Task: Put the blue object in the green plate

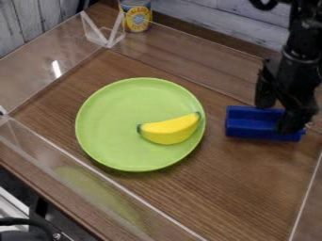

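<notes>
The blue object (pixel 249 123), a deep-blue rectangular block, lies on the wooden table to the right of the green plate (pixel 111 118). A yellow banana (pixel 171 128) lies on the plate's right half. My black gripper (pixel 285 102) hangs over the right end of the blue block. It is open, with one finger behind the block and the other low at its right end. The gripper hides that end of the block. Whether the fingers touch the block cannot be told.
A yellow can (pixel 136 14) stands at the back edge. A clear plastic stand (pixel 101 30) is beside it. Low clear plastic walls (pixel 38 151) ring the table on the left and front.
</notes>
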### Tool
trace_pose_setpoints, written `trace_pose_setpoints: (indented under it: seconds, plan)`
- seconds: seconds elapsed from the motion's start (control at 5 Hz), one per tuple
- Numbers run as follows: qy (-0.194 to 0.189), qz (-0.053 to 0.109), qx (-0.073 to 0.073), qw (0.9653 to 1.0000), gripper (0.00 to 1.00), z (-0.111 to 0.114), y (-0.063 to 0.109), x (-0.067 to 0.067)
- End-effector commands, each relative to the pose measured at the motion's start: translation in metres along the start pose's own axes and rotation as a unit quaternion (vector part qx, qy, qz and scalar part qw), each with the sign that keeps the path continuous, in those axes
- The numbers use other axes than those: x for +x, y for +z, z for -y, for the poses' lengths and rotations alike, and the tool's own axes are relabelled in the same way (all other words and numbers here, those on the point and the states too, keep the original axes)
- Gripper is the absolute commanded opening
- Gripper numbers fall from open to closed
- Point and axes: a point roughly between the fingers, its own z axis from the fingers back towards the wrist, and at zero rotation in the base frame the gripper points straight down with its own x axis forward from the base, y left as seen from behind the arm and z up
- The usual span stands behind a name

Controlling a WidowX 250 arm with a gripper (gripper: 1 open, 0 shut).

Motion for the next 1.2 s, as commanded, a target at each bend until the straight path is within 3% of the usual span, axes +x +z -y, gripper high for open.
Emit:
trace_pose_setpoints:
  seconds: [0.0, 0.6, 0.8, 1.0]
  plan:
    - [-0.016, 0.035, 0.017, 0.9991, 1.0, 0.0, 0.01, 0.015]
    - [-0.014, 0.042, 0.023, 0.9988, 1.0, 0.0, -0.008, 0.024]
    - [-0.013, 0.041, 0.023, 0.9988, 0.0, -0.001, -0.012, 0.025]
    - [-0.013, 0.04, 0.025, 0.9988, 0.0, -0.003, -0.011, 0.025]
